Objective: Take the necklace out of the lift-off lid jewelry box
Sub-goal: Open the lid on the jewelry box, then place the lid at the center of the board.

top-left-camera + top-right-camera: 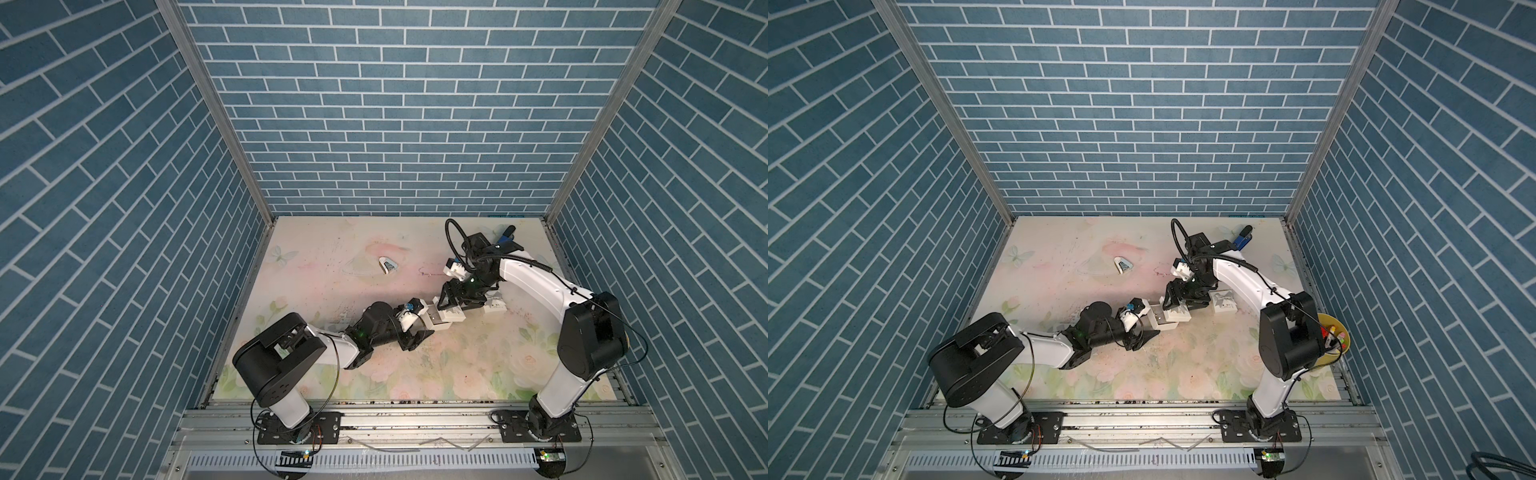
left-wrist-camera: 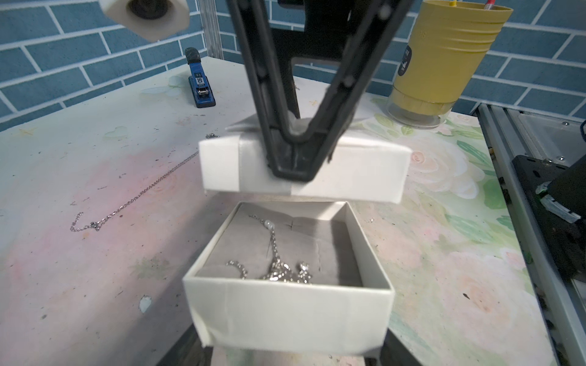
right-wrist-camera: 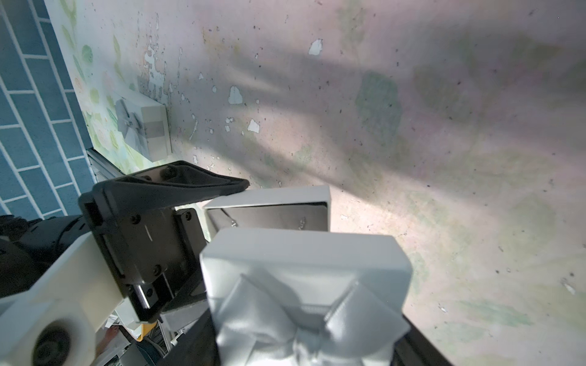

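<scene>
L end effector (image 2: pixel 290 347) clamps box base (image 2: pixel 290 312), R end effector (image 2: pixel 296 147) lid (image 2: pixel 358 171); necklace (image 2: pixel 279 269) inside

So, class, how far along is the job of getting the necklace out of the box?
Done: the lid is off, clear of the box base. In hand: the right gripper holds the lid, and the left gripper holds the box base. Left: the necklace lies inside, untouched.

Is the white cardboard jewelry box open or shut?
Open. The white bow-topped lid hangs clear above the white box base, and the silver necklace lies on the grey pad inside.
</scene>
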You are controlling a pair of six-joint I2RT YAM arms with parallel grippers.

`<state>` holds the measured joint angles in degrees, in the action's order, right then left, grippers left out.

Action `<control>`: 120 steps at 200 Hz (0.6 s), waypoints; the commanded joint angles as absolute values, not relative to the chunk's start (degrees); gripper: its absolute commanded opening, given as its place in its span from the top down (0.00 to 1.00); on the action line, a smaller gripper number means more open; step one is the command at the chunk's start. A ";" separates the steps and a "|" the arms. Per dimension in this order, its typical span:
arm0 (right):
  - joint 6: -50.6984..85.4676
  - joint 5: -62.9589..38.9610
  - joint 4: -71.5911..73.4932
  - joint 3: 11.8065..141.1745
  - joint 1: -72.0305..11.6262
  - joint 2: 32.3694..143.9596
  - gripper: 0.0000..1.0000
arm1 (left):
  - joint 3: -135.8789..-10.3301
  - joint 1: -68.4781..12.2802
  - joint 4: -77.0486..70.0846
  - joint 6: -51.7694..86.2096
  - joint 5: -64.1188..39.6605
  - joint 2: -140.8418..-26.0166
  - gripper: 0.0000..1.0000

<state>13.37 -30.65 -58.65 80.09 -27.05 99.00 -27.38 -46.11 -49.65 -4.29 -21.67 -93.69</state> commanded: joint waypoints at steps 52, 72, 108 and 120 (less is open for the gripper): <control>10.81 -21.84 -61.76 81.79 -22.35 101.98 0.28 | -26.20 -46.10 -49.55 -4.42 -20.57 -93.14 0.37; 11.09 -19.12 -60.96 83.49 -21.78 105.37 0.28 | -26.24 -46.14 -49.40 -4.48 -20.45 -93.07 0.37; 11.43 -14.95 -59.53 87.88 -21.70 112.04 0.28 | -26.29 -46.14 -48.23 -4.99 -20.22 -92.55 0.37; 11.60 -13.18 -59.24 89.23 -21.69 113.86 0.25 | -26.30 -46.14 -47.84 -5.37 -20.12 -92.40 0.37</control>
